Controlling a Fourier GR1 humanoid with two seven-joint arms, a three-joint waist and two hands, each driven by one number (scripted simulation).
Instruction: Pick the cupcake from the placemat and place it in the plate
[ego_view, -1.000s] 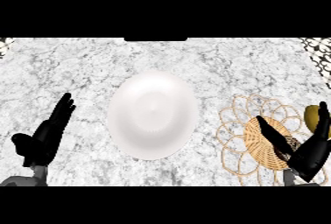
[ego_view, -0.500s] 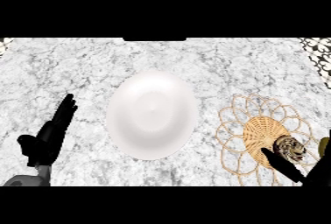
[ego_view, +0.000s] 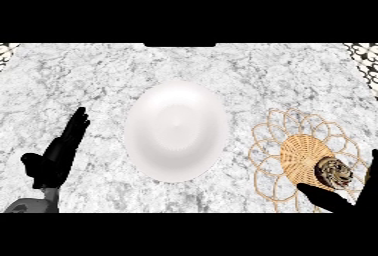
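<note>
since the frame 1 s back the right hand (ego_view: 341, 201) has dropped toward the counter's near right corner and sits lower than it did; the cupcake (ego_view: 334, 172), hidden behind that hand then, now shows. since 0.5 s back little has changed on that side. left hand (ego_view: 57, 159) has kept its spot near the counter's left edge throughout, w/ only a slight shift.

findings, head view:

- plate (ego_view: 177, 131): white, round, bare, at the counter's centre. not touched by either hand.
- placemat (ego_view: 304, 156): woven wicker disc w/ an open looped border, near the counter's right edge, just beside the plate but apart from it.
- cupcake: dark, mottled top, resting on the placemat's near right part, at the rim of the solid woven disc. not lifted, not on the plate.
- right hand: only a dark thumb-and-finger outline shows at the near right corner. one part runs under the cupcake's near side, another rises at the far right past it, so the hand looks spread wide around the cupcake. contact: cannot tell from this angle, prob. close but not closed on it.
- left hand: fingers straight and together, pointing away toward the counter's far edge, thumb out to the side. holds nothing, resting.
- counter (ego_view: 111, 75): grey-white marble top.
</note>
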